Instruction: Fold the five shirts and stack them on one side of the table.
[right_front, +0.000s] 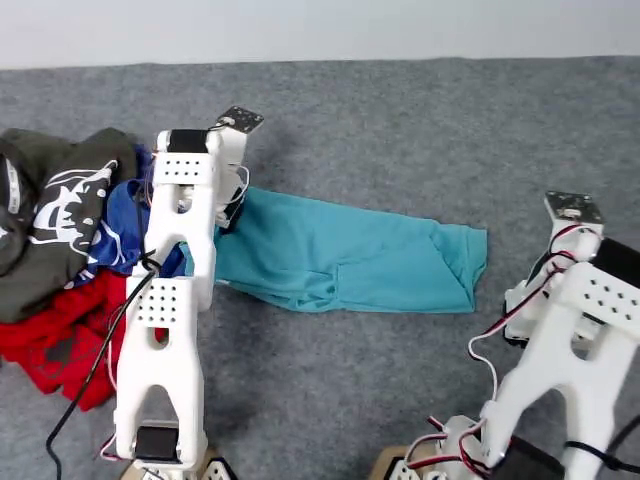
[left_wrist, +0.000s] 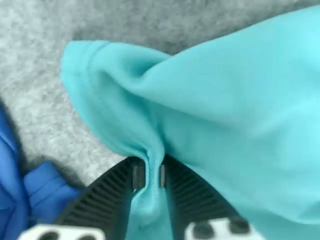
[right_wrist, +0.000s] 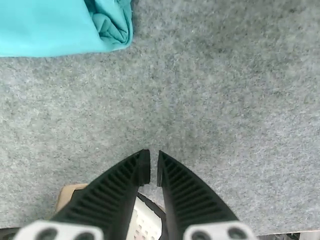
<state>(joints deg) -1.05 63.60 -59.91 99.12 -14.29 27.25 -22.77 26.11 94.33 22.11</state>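
A teal shirt lies stretched across the middle of the grey table, partly folded along its length. My left gripper is shut on a pinch of the teal shirt at its left end, next to the pile. That arm's head stands over the same end in the high view. At the left edge, a dark grey printed shirt, a blue shirt and a red shirt lie heaped together. My right gripper hangs shut over bare felt, apart from the teal shirt's corner, holding nothing.
The right arm stands at the table's near right edge. Grey felt runs open behind the teal shirt and in front of it. A blue shirt's edge lies close beside my left gripper.
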